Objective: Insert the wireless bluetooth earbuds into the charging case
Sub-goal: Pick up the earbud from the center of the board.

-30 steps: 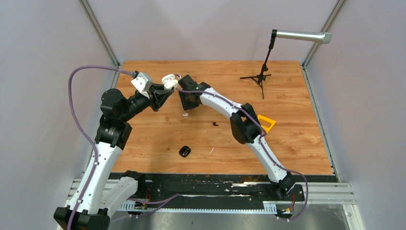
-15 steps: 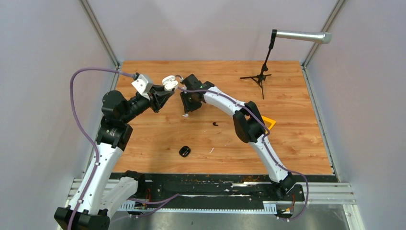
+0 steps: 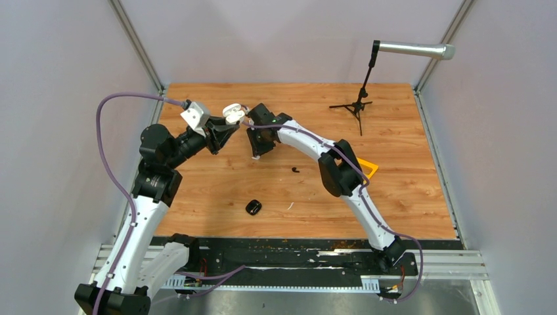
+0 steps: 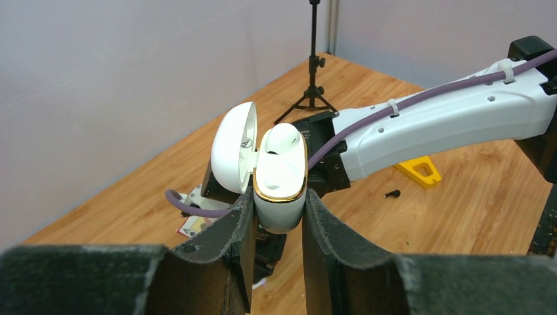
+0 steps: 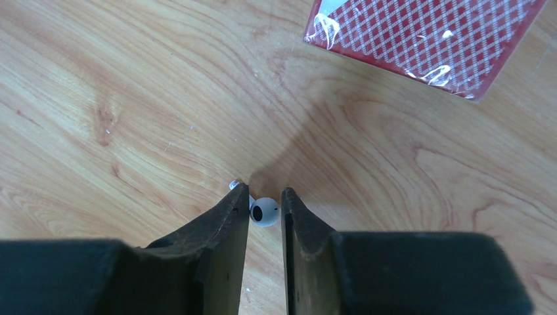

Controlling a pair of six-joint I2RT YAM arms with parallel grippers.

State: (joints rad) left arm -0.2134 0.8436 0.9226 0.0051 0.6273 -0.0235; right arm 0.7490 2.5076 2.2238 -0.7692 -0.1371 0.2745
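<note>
Left claw (image 4: 277, 197) was pinched on the charging case (image 4: 280, 187), one finger on each side of its lower body. The case was held up off the table (image 3: 407, 197), at the far left-centre in the top view. Its lid (image 4: 233, 154) was flipped open and a gold rim ran round the mouth. The seated white earbud (image 4: 283, 139) stuck its head up out of the case; the rest of the inside was not readable.

Near the front edge, a small black object (image 3: 253, 207) lay on the wood, too small to tell what it was.

Right claw (image 5: 265, 202) pointed down at the table just right of the case and was nearly pressed together. It was closing around the loose white earbud's head, with the pads close to both sides. That earbud was down at table level, its stem tip poking out past the left finger. A red patterned card pack (image 5: 427, 39) lay on the wood beyond it.

Further right, a thin white sliver (image 3: 289, 206) lay near the black object. A black earbud (image 3: 295, 170) lay alone on the table, apart from both claws. A yellow triangle piece (image 3: 368, 168) was partly hidden behind the right arm. A black tripod stand (image 3: 358, 105) stood at the far right.
</note>
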